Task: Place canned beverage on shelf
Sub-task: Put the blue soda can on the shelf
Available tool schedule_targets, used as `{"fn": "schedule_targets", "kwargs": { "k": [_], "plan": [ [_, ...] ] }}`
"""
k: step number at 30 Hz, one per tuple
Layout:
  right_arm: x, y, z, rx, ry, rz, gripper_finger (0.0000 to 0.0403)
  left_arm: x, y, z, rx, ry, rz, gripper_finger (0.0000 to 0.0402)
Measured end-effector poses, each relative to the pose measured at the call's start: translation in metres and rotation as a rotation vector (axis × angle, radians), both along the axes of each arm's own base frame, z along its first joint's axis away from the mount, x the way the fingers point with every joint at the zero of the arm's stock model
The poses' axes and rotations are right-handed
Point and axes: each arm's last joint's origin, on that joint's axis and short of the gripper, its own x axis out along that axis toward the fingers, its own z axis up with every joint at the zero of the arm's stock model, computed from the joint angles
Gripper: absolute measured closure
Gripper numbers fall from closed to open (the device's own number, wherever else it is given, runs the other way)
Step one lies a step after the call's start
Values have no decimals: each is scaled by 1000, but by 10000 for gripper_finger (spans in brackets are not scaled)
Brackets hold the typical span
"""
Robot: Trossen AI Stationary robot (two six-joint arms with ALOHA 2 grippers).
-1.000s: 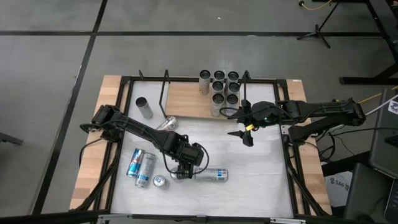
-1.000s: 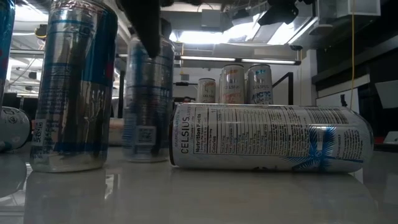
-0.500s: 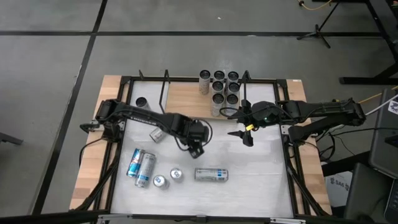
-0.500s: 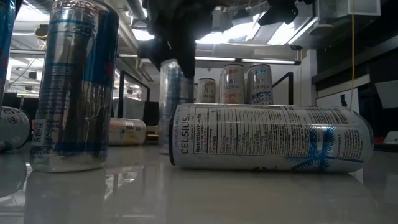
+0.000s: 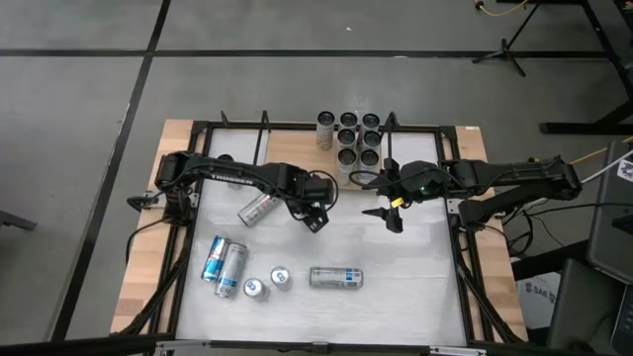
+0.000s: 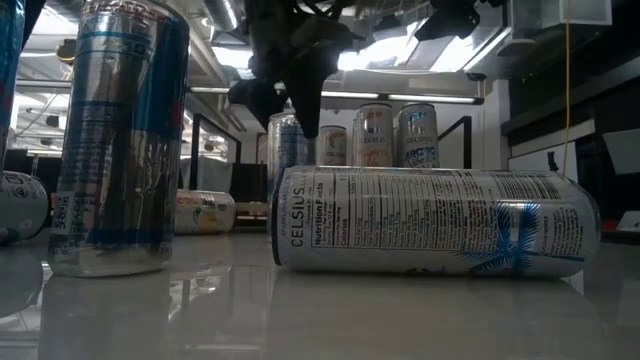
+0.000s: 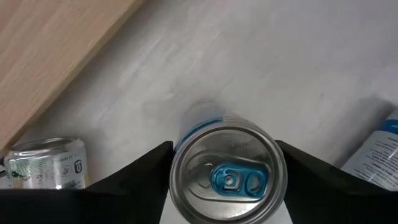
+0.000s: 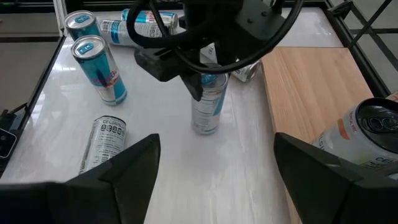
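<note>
Your white table [image 5: 415,267] carries the wooden shelf [image 5: 297,158] along its far edge, with seven cans [image 5: 351,138] clustered at its right end. Your left gripper [image 5: 315,220] sits just in front of the shelf, jaws pinching an upright blue-tabbed can [image 8: 208,102]. Your right gripper [image 5: 391,220] waits nearby, jaws spread and empty

Left tool [image 5: 315,220] mid-table, fingers clamped; right tool [image 5: 394,220] alongside, fingers apart.

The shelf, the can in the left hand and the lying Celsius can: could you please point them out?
shelf [image 5: 297,158]: high view, bare wooden board.
can in the left hand [image 7: 227,178]: left wrist view, lid.
lying Celsius can [image 6: 430,220]: low view, side label.
</note>
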Motion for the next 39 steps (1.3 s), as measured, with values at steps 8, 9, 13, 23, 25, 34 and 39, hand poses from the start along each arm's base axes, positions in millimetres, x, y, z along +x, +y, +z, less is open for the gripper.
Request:
{"fn": "schedule_targets", "kwargs": {
  "k": [8, 9, 13, 23, 25, 34, 39],
  "plan": [
    [0, 0, 0, 1, 0, -1, 100, 0, 0, 0, -3, -2, 0, 124],
    [0, 0, 0, 1, 0, -1, 100, 0, 0, 0, -3, -1, 0, 122],
    [0, 0, 0, 1, 0, -1, 100, 0, 0, 0, -23, -1, -14, 109],
    [0, 0, 0, 2, 0, -2, 100, 0, 1, 0, -54, -2, 3, 64],
    [0, 0, 0, 3, 0, -2, 100, 0, 3, 0, -55, -2, 7, 62],
    [0, 0, 0, 3, -1, -3, 100, 0, 3, 0, -93, 0, -50, 62],
    [1, 0, 1, 5, -12, -3, 100, 0, 5, 0, -89, -1, -48, 62]
  ]
}}
